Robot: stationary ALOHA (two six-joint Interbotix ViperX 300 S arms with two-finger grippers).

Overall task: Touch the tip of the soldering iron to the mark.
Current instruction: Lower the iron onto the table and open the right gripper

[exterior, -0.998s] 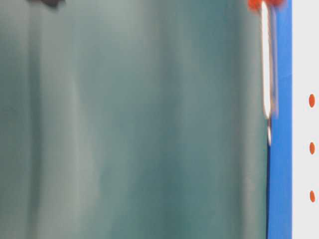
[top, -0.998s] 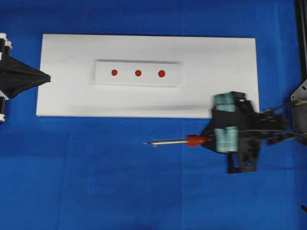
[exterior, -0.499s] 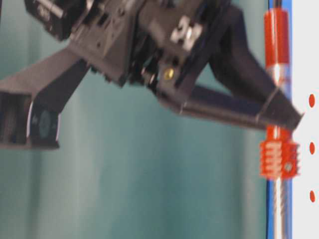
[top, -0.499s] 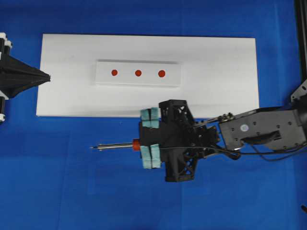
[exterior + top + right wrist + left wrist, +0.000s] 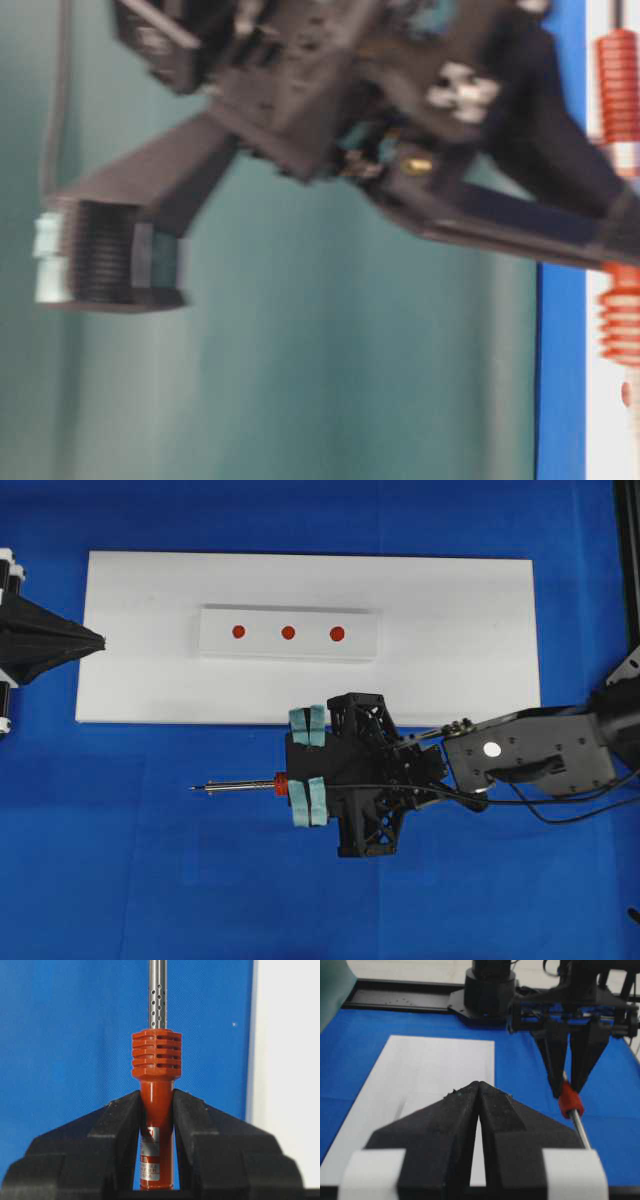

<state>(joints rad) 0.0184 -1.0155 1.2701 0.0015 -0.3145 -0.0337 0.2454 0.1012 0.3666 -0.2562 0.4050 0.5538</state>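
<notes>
A: From overhead, the right hand point(image 5: 308, 770) clamps the soldering iron point(image 5: 245, 786) over blue counter point(image 5: 150, 880), tip point(image 5: 194, 788) well left of the marks point(image 5: 288, 633).

B: Wrist views: left hand point(image 5: 479, 1090) pressed together. Swinging that long shaft could overshoot.

Right gripper point(image 5: 300, 783) clamps soldering iron point(image 5: 245, 787) over blue cloth point(image 5: 120, 860), tip point(image 5: 194, 788) pointing left, near of white board point(image 5: 450, 660).

We see a blue table point(image 5: 150, 880), a white board point(image 5: 450, 660) carrying three red dots point(image 5: 288, 632), and a black right claw point(image 5: 157, 1125) around the soldering iron point(image 5: 156, 1090), red-orange ribbed collar, perforated silver shaft.
</notes>
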